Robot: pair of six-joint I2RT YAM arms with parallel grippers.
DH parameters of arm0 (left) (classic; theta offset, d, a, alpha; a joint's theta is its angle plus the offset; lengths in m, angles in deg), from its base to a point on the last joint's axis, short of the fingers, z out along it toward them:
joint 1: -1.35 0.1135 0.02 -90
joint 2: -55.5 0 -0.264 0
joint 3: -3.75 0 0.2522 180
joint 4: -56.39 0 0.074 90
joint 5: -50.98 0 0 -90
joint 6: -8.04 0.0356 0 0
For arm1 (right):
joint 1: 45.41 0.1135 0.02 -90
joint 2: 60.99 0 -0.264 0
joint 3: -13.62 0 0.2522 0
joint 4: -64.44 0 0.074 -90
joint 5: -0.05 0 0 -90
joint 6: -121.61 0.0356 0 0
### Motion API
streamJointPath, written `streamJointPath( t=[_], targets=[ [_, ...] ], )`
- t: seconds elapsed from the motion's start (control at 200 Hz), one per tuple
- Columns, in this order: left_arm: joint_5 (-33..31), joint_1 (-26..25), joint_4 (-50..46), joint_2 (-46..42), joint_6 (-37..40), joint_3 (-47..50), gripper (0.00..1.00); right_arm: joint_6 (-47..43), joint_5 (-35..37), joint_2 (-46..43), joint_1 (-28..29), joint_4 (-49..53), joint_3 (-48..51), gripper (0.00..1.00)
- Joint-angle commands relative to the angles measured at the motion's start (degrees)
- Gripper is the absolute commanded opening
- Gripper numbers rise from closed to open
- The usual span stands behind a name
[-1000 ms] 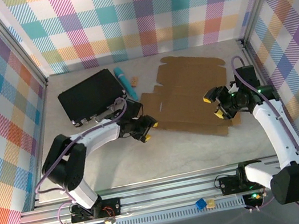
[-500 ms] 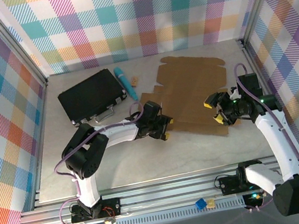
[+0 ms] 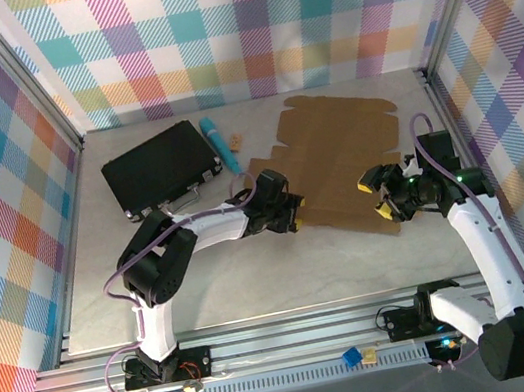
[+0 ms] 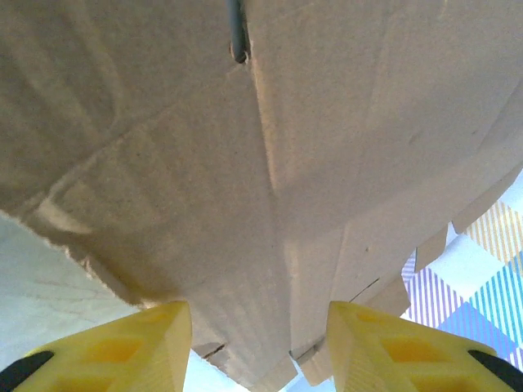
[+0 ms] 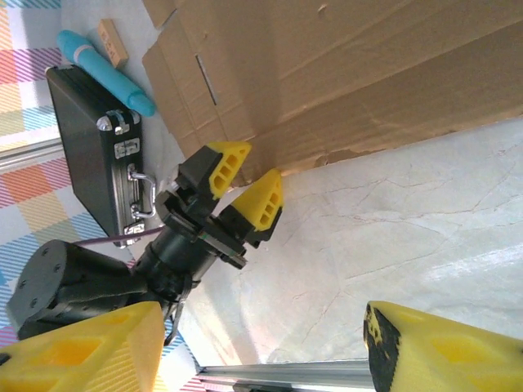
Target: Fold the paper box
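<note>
1. Overhead, the paper box (image 3: 337, 157) lies flat and unfolded on the table (image 3: 256, 278), toward 1 o'clock from the table's middle.
2. Its outline is about as wide as it is deep, so I cannot tell its long axis. The sheet sits skewed. The tabbed end points to about 1 o'clock, and the near edge slants so that its right end is closer to my bases.
3. My left gripper (image 3: 295, 219) is at the box's near-left edge, at about 7 o'clock on the sheet. The fingers are apart, with the cardboard edge right at the tips and no clamp that I can see.
4. My right gripper (image 3: 376, 198) is over the near-right corner, at about 5 o'clock on the sheet. Its fingers are spread wide with nothing between them.
5. A black case (image 3: 158, 172) is at 10 o'clock, well apart from the box, with a blue pen-like stick (image 3: 217, 141) between the two.
</note>
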Motion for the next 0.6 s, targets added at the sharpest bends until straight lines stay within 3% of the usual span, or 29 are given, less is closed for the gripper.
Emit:
streamJointPath(
  t=[0.0,0.275,0.595],
  targets=[
    [-2.1,-0.5,-7.8,-5.1,1.6,-0.7,0.48,-2.9,2.3,3.0,0.2,-0.5,1.6,0.64],
    [0.2,-0.6,2.8,-5.1,-3.0,5.3,0.58,-4.6,3.3,24.2,0.3,-10.4,0.5,0.56],
    [0.4,-1.3,6.6,-2.4,-4.4,5.1,0.61,-8.1,3.9,43.5,0.3,-8.2,-11.5,0.47]
  ],
)
